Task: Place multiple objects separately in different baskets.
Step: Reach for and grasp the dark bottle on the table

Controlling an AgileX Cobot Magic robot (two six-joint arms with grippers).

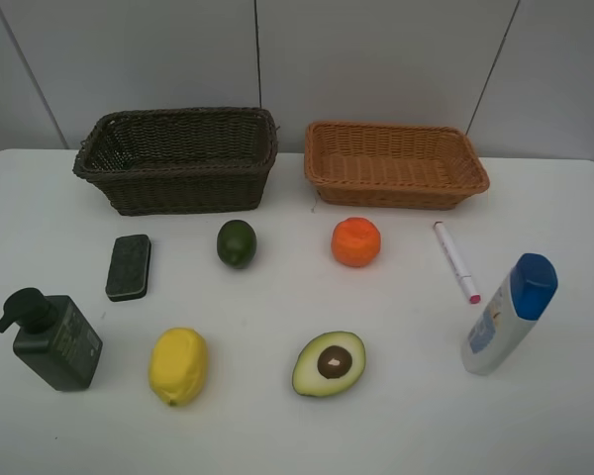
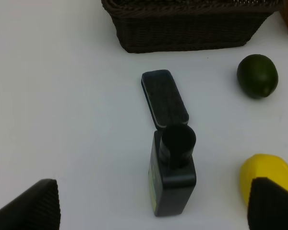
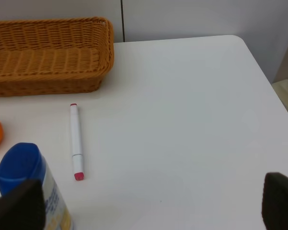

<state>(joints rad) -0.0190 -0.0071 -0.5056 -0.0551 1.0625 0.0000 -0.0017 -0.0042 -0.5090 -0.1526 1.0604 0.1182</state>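
My left pincer (image 2: pixel 151 208) hangs with its fingers wide apart above the pump bottle (image 1: pixel 54 341), gripping nothing. My right pincer (image 3: pixel 149 206) is spread too, the blue-capped bottle (image 1: pixel 508 315) close by one finger and the pen (image 1: pixel 456 261) just beyond. All the objects lie on the table (image 1: pixel 277 302), outside the baskets. The pad (image 1: pixel 129 266), lime (image 1: pixel 237 242) and orange (image 1: pixel 356 241) are nearer the dark basket (image 1: pixel 178 190) and light basket (image 1: pixel 396 190), and the lemon (image 1: pixel 178 365) and avocado (image 1: pixel 329 363) are nearer me.
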